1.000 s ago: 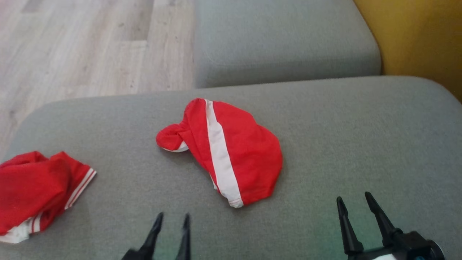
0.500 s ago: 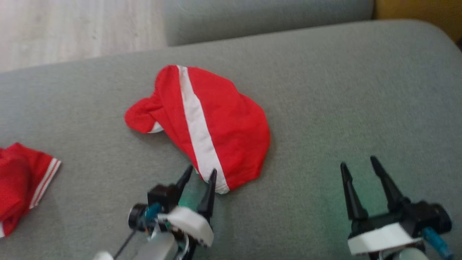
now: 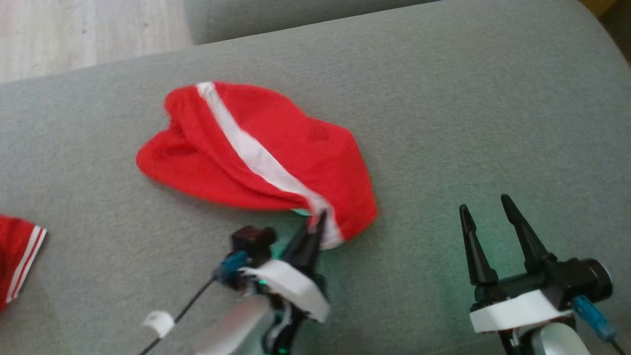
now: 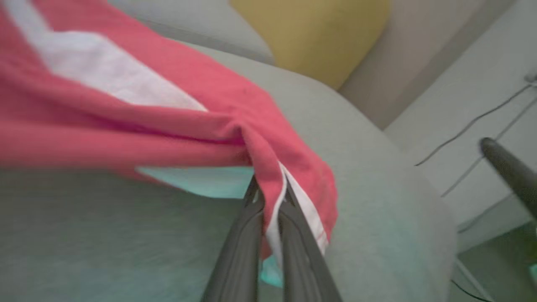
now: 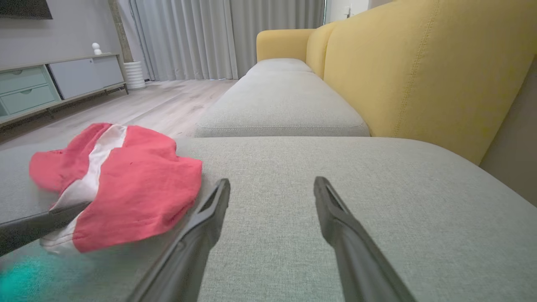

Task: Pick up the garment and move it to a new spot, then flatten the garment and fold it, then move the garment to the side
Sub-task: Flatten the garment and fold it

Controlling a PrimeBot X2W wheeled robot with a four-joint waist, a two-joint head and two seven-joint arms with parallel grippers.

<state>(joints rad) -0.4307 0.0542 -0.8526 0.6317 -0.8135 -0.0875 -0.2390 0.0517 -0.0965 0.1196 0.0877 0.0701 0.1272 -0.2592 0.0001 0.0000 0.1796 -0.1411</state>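
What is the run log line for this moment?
phase: pick up | left gripper: shut on red garment edge | right gripper: open, free | surface: grey cushion

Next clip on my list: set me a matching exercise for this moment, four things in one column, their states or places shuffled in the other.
Column one:
1. left gripper
2. right gripper
3. striped garment
4. second red garment

Column two:
A. open, holding nothing
B. at the head view's left edge, partly cut off
C. shut on a cloth hem
D. on the grey cushion, near corner pinched

Pairs: 1-C, 2-A, 3-D, 4-B.
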